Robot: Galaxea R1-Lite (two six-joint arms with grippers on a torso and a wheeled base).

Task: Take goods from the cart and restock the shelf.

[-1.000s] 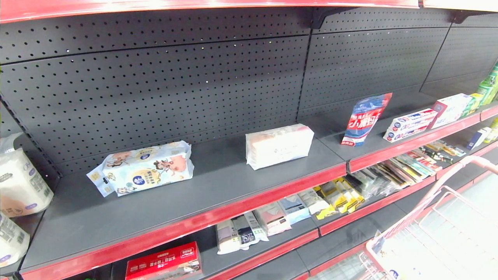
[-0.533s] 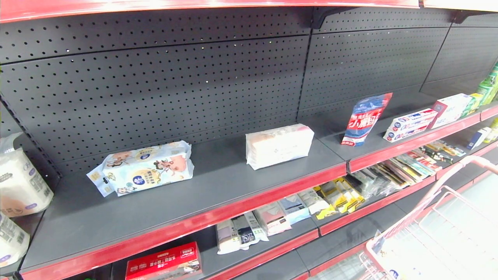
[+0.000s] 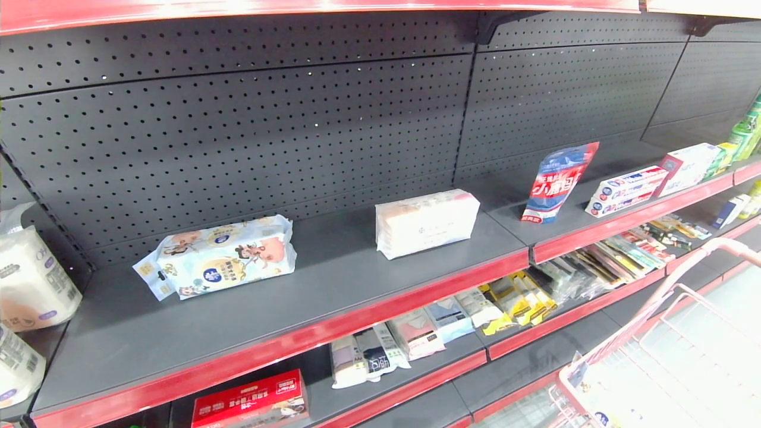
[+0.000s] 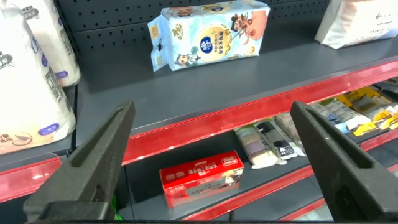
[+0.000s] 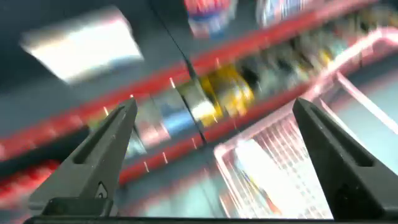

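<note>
Grey steel shelf [image 3: 333, 279] with a red front lip runs across my head view, with black pegboard [image 3: 267, 131] behind it.

On the shelf:
- cartoon-print tissue pack [image 3: 221, 257] at 9 o'clock from centre, lying on its long side
- white pack [image 3: 426, 223] just past centre toward 3 o'clock, well apart from the first
- blue-and-red pouch [image 3: 559, 181] at 2 o'clock, standing tilted
- toothpaste boxes [image 3: 627, 190] just beside the pouch, near the lip

Paper rolls [image 3: 32, 279] sit at the 9 o'clock edge. On the tier below there is a red box [image 3: 250, 401] at 7 o'clock and a row of small packs [image 3: 386, 345] at 6 o'clock.

Cart [image 3: 654, 309], pink wire, is at 4 o'clock, standing in front of the lower tiers and apart from them. I can't make out which goods are in it.

Left gripper [image 4: 211, 109]: fingers spread wide, nothing between them. It hangs in front of the shelf's red lip. The cartoon-print tissue pack is beyond it on the deck, and the red box is on the tier under it.

Right gripper [image 5: 214, 102]: fingers also wide, holding nothing. It points toward the lower tiers, with the cart's wire rim beyond it.
</note>
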